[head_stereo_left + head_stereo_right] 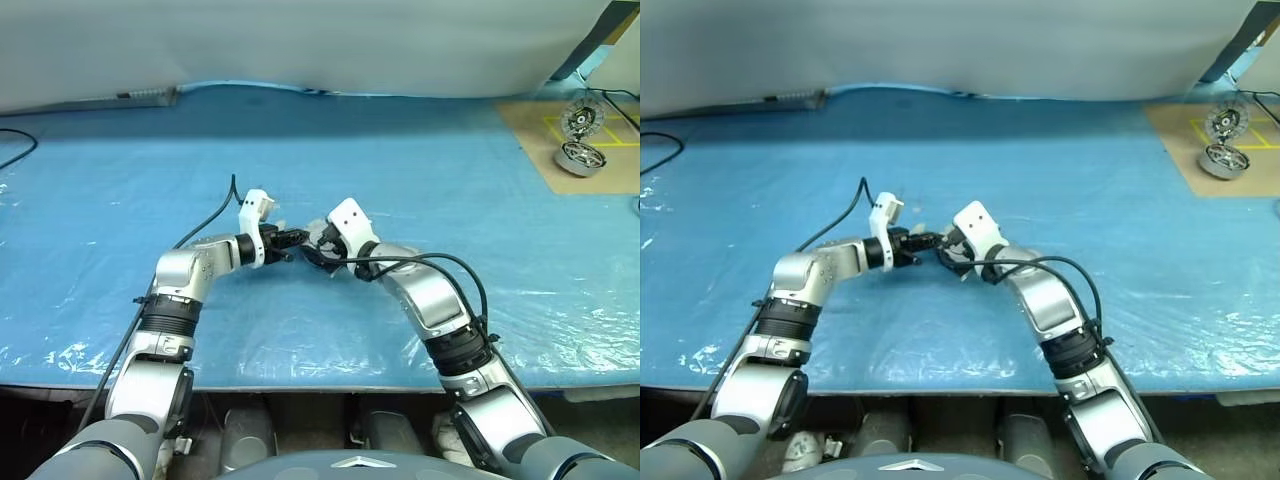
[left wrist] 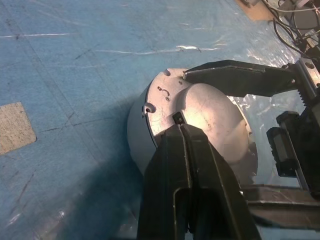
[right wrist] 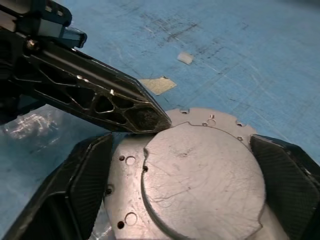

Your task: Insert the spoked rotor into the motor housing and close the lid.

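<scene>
Lid (image 3: 200,175) flat, smooth face up; left gripper (image 2: 179,120) pressed together atop; right gripper (image 3: 190,185) spread astride.

Setting — workshop or robotics test bench. Long counter (image 1: 120,190) covered edge to edge in a blue plastic sheet (image 1: 420,170), wrinkled and glossy along its near edge. Far right corner: brown board (image 1: 560,150) marked with yellow tape lines, carrying a round metal motor unit (image 1: 581,158) with a shiny spoked wheel. Black cables (image 1: 15,150) trail over the far left — a grey strip (image 1: 140,98) lies along the back edge. Plain pale wall (image 1: 300,40) behind. Scraps of tan tape (image 3: 157,85) stuck to the sheet.
</scene>
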`<state>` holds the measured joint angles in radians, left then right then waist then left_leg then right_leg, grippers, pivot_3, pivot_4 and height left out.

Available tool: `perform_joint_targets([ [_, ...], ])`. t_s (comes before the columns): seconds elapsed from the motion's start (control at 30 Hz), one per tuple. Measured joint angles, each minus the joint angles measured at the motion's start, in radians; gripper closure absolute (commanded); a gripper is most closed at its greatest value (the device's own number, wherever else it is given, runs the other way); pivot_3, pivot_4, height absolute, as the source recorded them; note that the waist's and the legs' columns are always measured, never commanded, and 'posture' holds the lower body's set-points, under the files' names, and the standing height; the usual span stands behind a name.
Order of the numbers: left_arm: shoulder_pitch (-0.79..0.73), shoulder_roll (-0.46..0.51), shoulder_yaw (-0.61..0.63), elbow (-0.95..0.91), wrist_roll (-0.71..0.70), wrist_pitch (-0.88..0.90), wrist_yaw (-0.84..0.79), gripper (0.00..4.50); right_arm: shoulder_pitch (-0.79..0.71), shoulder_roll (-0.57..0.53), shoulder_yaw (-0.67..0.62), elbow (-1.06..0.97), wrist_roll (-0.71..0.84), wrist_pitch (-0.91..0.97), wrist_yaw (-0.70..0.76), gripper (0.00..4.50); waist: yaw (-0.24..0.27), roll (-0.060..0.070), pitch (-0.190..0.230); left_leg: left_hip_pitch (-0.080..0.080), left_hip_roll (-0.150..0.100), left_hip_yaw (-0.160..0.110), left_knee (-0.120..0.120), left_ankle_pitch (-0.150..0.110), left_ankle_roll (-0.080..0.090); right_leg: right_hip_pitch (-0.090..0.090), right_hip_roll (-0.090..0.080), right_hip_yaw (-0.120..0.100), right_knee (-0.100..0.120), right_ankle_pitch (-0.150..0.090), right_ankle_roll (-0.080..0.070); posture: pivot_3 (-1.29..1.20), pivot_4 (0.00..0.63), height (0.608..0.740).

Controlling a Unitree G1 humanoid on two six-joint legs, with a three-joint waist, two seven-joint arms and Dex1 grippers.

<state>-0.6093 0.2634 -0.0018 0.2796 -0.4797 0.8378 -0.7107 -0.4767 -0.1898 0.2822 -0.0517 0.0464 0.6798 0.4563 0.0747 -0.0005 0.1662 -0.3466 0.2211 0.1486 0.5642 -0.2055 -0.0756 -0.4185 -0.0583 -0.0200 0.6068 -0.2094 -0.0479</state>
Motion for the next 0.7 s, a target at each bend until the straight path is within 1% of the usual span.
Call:
perform_joint_targets([
  [0.13, 0.012, -0.001, -0.009, -0.022, 0.002, 0.001, -0.001, 4.50, 0.091, -0.043, -0.057, -0.105, 0.048, 0.016, 0.032, 0.04, 0.009, 0.000, 0.000, -0.001, 0.000, 0.000, -0.001, 0.000, 0.000, 0.000, 0.000, 0.000, -0.001, 0.000, 0.001, 0.00, 0.150, 0.740],
  [0.23, 0.027, -0.002, -0.010, -0.045, 0.004, 0.000, 0.000, 4.50, 0.187, -0.060, -0.133, -0.204, 0.112, 0.046, 0.045, 0.04, 0.012, 0.000, 0.000, 0.000, 0.000, 0.000, -0.002, 0.000, 0.000, 0.000, 0.000, 0.000, -0.001, -0.001, 0.001, 0.00, 0.150, 0.740],
  [0.3, 0.034, -0.008, -0.011, -0.052, 0.008, 0.003, 0.005, 4.50, 0.223, -0.032, -0.206, -0.230, 0.163, 0.092, 0.025, 0.04, 0.012, 0.000, 0.000, 0.000, 0.000, 0.000, -0.002, 0.000, 0.000, 0.000, 0.000, 0.000, -0.001, -0.001, 0.001, 0.00, 0.150, 0.740],
  [0.33, 0.038, -0.014, -0.012, -0.056, 0.008, 0.005, 0.005, 4.50, 0.240, -0.004, -0.266, -0.236, 0.201, 0.123, 0.004, 0.04, 0.014, 0.000, 0.000, -0.001, 0.000, 0.000, -0.002, 0.000, 0.000, 0.000, 0.000, 0.000, -0.001, -0.001, 0.001, 0.00, 0.150, 0.740],
  [0.43, 0.043, -0.031, -0.024, -0.071, 0.008, 0.014, 0.006, 4.50, 0.251, 0.065, -0.395, -0.256, 0.301, 0.195, -0.047, 0.04, 0.015, 0.000, 0.000, -0.001, -0.001, 0.000, -0.002, 0.000, 0.000, -0.001, -0.001, 0.000, -0.001, -0.001, 0.001, 0.00, 0.150, 0.740],
  [0.53, 0.052, -0.044, -0.035, -0.089, 0.006, 0.025, 0.006, 4.50, 0.251, 0.114, -0.460, -0.263, 0.373, 0.253, -0.085, 0.04, 0.014, 0.000, 0.000, -0.001, 0.000, 0.000, -0.003, 0.000, 0.000, -0.002, 0.000, -0.001, -0.002, -0.001, 0.001, 0.00, 0.150, 0.740],
  [0.7, 0.058, -0.050, -0.041, -0.095, -0.002, 0.031, 0.006, 4.50, 0.220, 0.203, -0.530, -0.229, 0.462, 0.343, -0.162, 0.04, 0.011, 0.001, 0.000, -0.002, -0.001, 0.000, -0.003, 0.000, 0.000, -0.003, -0.001, -0.001, -0.002, -0.001, 0.001, 0.00, 0.150, 0.740],
])
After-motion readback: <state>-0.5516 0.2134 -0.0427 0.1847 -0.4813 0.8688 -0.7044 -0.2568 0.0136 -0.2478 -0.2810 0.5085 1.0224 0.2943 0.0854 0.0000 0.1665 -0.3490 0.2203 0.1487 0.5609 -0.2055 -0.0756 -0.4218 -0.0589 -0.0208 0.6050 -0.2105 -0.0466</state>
